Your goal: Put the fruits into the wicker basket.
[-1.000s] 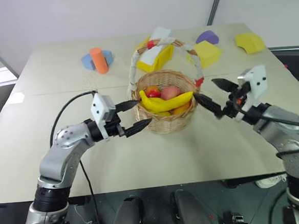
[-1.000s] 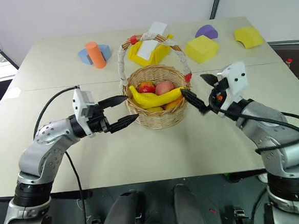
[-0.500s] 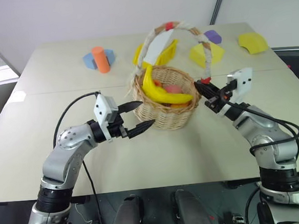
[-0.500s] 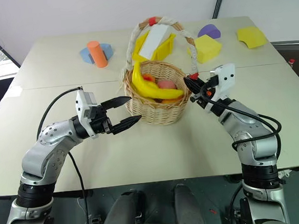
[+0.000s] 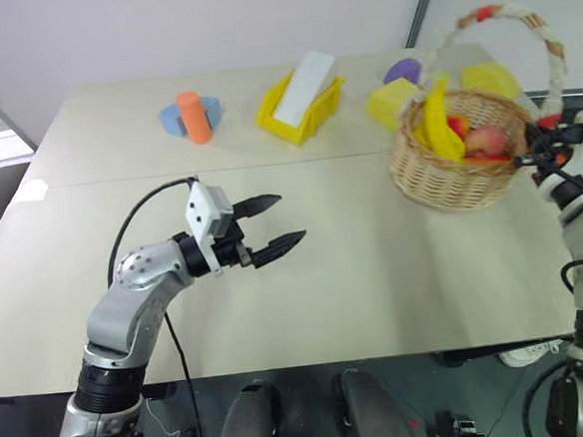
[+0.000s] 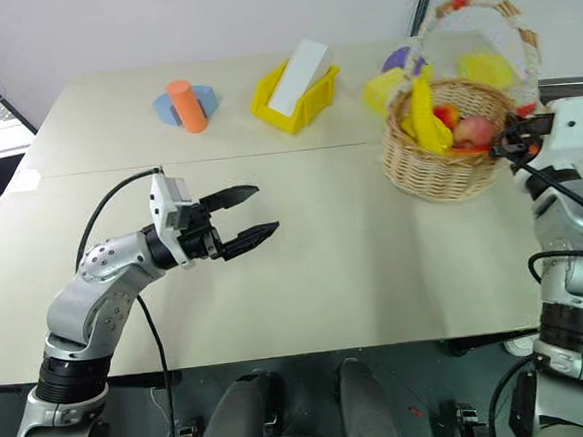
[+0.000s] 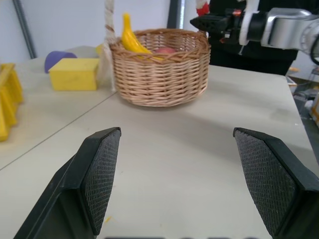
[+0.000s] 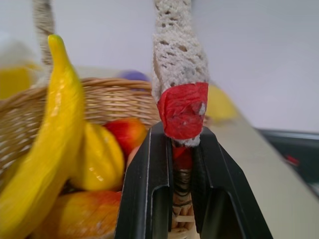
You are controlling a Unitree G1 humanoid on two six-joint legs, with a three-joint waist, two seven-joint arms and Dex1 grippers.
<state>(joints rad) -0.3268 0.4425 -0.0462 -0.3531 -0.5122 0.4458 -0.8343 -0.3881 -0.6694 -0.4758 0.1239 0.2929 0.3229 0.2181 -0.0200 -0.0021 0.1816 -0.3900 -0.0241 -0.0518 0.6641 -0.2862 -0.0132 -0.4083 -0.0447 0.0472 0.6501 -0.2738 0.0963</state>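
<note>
Right wrist view: we see the right gripper (image 8: 182, 164) clamped on the foot of the wicker basket's (image 5: 450, 167) handle, both fingers (image 8: 149, 194) pressed against the rope wrap just under a red band (image 8: 182, 109). From the head views we note the basket near the table's (image 5: 356, 284) right edge, toward the far right corner. Inside it a banana (image 5: 435, 123) stands steeply on end, with a mango (image 5: 486, 142) and red pieces beside it. We record the left gripper (image 5: 272, 225) over the middle of the table, fingers spread apart and holding nothing. Along the far edge we log a yellow bin (image 5: 299, 106), an orange cylinder (image 5: 194, 117) and yellow foam blocks (image 5: 391, 101).
</note>
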